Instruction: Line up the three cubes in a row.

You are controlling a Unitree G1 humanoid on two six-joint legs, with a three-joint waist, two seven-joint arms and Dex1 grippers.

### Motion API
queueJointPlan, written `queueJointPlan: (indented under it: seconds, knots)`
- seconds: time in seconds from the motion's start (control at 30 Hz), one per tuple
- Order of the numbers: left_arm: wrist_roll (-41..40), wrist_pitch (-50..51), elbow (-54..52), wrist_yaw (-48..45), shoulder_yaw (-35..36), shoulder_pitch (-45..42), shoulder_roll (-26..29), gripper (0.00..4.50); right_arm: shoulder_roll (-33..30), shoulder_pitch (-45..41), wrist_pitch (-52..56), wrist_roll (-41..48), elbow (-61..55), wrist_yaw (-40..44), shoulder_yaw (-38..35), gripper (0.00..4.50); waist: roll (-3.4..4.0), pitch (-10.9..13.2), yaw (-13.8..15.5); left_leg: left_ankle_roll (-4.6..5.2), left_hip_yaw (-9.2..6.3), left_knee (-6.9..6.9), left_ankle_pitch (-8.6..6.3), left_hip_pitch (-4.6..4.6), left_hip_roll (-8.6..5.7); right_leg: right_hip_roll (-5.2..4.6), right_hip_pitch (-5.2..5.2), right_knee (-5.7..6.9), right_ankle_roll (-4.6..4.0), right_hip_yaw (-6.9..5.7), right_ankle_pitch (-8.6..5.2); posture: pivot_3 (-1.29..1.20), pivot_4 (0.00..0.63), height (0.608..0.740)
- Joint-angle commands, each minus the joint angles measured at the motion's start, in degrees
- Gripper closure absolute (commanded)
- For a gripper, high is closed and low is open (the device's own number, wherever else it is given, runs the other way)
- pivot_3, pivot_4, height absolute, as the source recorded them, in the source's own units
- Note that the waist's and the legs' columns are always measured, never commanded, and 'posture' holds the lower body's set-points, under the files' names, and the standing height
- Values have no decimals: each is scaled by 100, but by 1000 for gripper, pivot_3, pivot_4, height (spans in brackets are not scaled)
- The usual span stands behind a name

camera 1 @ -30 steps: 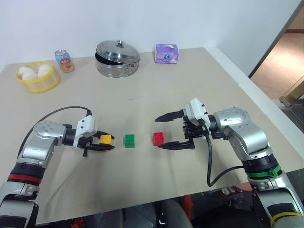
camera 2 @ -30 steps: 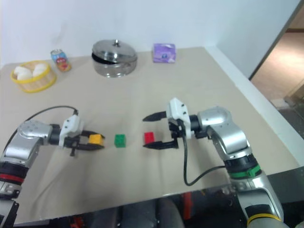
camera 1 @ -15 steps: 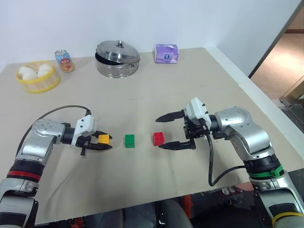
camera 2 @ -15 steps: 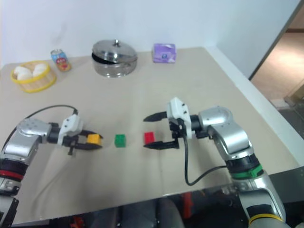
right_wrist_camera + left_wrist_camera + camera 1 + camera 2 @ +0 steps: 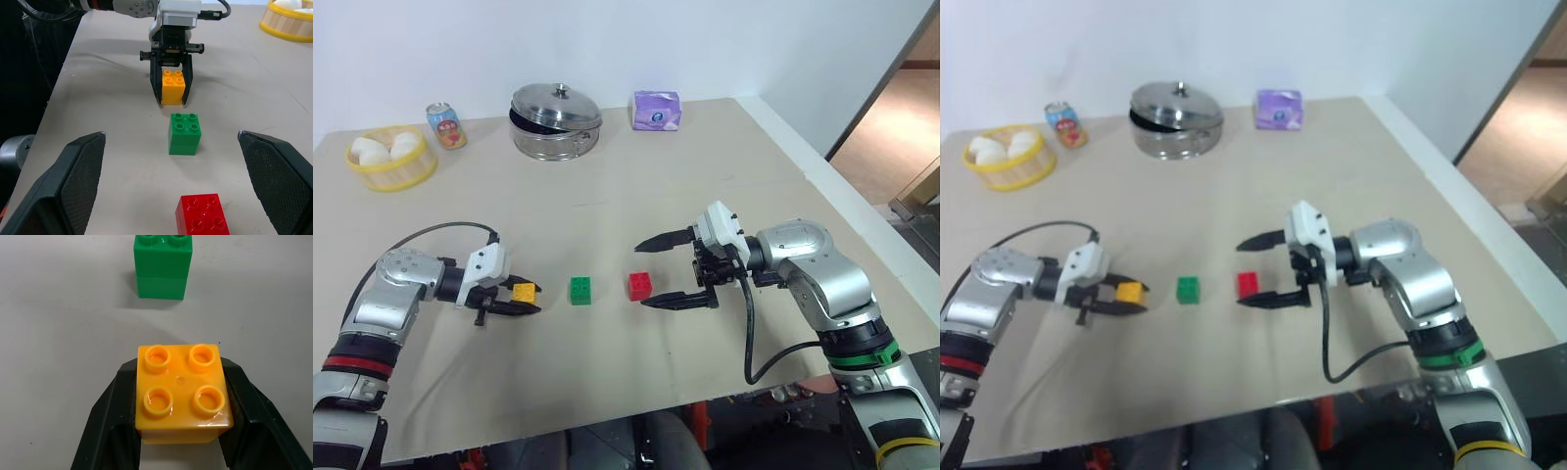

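Three studded cubes lie in a line across the near table. My left gripper [image 5: 521, 298] is shut on the orange-yellow cube [image 5: 523, 291], its black fingers [image 5: 115, 409] pressed against both sides. The green cube [image 5: 579, 289] stands free a short way to its right, also seen ahead of the held cube in the left wrist view [image 5: 163, 266]. The red cube [image 5: 640, 285] sits further right, between the wide-spread fingers of my right gripper [image 5: 656, 270], which is open and touches nothing. The right wrist view looks down the row: red cube [image 5: 201, 218], green cube [image 5: 184, 132], orange-yellow cube [image 5: 173, 87].
Along the far edge of the table stand a yellow basket [image 5: 390, 160] with white eggs, a soda can [image 5: 445, 125], a lidded steel pot [image 5: 556, 121] and a purple tissue pack [image 5: 656, 109]. The table's right edge [image 5: 847, 201] drops to the floor.
The left gripper with the orange-yellow cube has shifted slightly left and toward the near edge, widening the gap to the green cube. The right gripper has stayed still.
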Motion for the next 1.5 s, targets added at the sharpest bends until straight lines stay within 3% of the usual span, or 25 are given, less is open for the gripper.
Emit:
queueJointPlan:
  seconds: [0.03,0.27,0.33,0.5,0.57,0.87,1.0,1.17,1.3,1.5]
  knots:
    - [42,-137,54,20,113,-33,121,3130,-58,-31,-17,95,-233,-3,-192,0,0,0,0,0,0,0,0,1,0,0,0,0,0,0,0,0,150,740]
    - [77,-119,185,44,99,-40,146,3130,-71,9,25,113,-301,-21,-197,0,0,0,-1,1,0,1,0,3,0,1,0,5,0,0,0,0,150,740]
    - [70,-121,255,94,136,-77,142,2115,-75,13,36,114,-315,-23,-198,0,0,0,-2,1,0,1,1,5,0,1,0,6,-1,1,0,0,150,740]
    - [-56,1,138,198,334,-78,240,423,-76,35,35,106,-341,-34,-199,0,0,0,0,2,0,2,1,5,1,0,1,8,-1,1,1,0,150,740]
    - [-244,263,-251,233,499,96,367,27,-71,36,32,105,-346,-43,-201,0,0,0,-5,2,1,3,1,5,1,1,1,8,-1,2,1,0,150,740]
    - [-1498,2391,-2881,1064,1764,1369,950,27,-15,15,142,235,-352,-153,-302,0,-2,1,-12,0,2,-5,0,5,6,1,-3,6,-6,2,-5,0,150,740]
    - [-2213,3310,-4123,2268,2538,1955,504,27,-61,58,256,365,-391,-320,-504,0,-1,2,-9,0,2,-4,0,8,9,-1,0,6,-5,0,-4,0,150,740]
    - [-2201,3520,-5025,4068,2984,2413,-522,27,-372,326,280,200,-423,-832,-1054,0,-6,3,19,0,3,3,0,8,7,-1,8,4,-1,1,-2,0,150,740]
    - [-2025,3368,-5590,4745,2705,2917,-1076,27,-707,777,473,280,-568,-1279,-1683,0,-7,3,19,0,6,9,0,11,6,-1,10,4,0,6,2,0,150,740]
    - [-1259,3034,-6188,5134,1705,3609,-1262,27,-758,1863,620,445,-1304,-1716,-2172,0,-9,1,22,-1,10,10,-1,12,5,2,9,3,0,14,2,0,150,740]
